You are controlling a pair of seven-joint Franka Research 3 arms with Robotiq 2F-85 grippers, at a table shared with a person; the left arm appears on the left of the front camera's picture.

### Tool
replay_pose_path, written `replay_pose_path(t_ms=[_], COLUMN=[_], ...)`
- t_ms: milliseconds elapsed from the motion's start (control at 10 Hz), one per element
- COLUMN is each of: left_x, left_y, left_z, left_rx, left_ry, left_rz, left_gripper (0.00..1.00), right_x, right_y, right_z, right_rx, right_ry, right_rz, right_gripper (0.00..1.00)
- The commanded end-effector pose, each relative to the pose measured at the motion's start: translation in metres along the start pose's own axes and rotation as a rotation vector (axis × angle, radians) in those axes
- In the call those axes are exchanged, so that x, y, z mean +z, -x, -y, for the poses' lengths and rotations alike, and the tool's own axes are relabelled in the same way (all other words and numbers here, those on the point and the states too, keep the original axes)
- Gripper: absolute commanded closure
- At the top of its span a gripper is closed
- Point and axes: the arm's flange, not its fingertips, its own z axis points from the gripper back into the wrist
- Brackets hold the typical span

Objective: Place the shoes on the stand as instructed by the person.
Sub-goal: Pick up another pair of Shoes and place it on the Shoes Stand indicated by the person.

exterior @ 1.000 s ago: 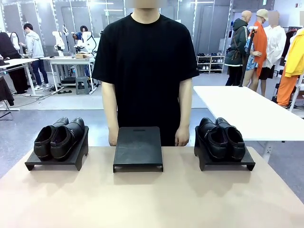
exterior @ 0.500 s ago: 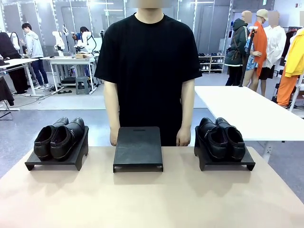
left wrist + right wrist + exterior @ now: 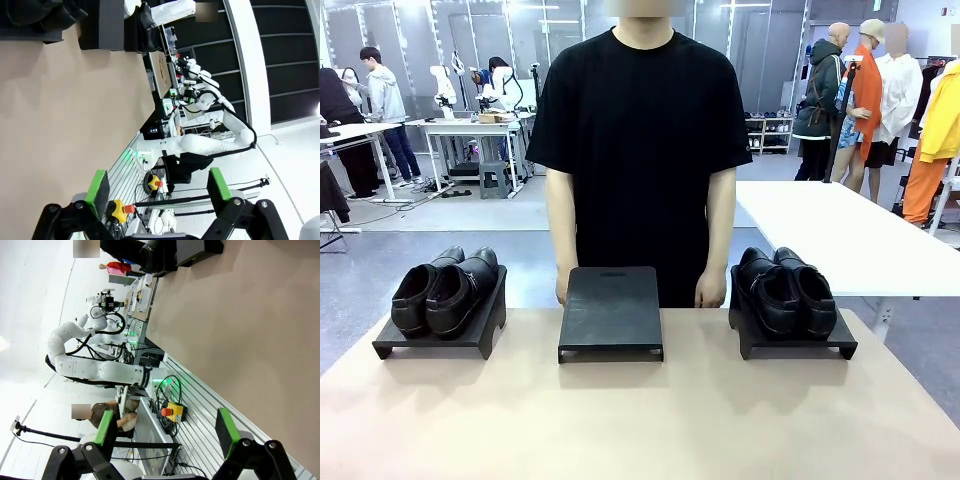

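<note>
While the person (image 3: 638, 150) has drifted slightly right over the last second, hands hanging at the far edge, the left gripper has also moved.
Shoes: left pair (image 3: 444, 290) on left stand (image 3: 390, 341); right pair (image 3: 787, 290) on right stand (image 3: 840, 346).
Middle stand (image 3: 611, 310): bare.
Left gripper (image 3: 159, 187): jaws spread, holding nothing.
Right gripper (image 3: 167, 427): likewise released.
Meaning: no instruction signalled yet; wait.
</note>
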Motion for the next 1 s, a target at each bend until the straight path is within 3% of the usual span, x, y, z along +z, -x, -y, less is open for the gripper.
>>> replay_pose_path(t_ms=[0, 900], left_x=[0.0012, 0.0012], left_y=[0.0070, 0.0070], left_z=[-0.0018, -0.0018], left_rx=[-0.011, -0.011], left_ry=[-0.002, -0.002], left_rz=[-0.004, -0.004], left_gripper=[0.00, 0.00], right_x=[-0.0005, -0.0005], right_y=[0.0017, 0.0017], right_z=[-0.0037, -0.0037], right_rx=[0.007, 0.007], right_ry=[-0.007, -0.007], right_rz=[0.002, 0.002], right_gripper=[0.00, 0.00])
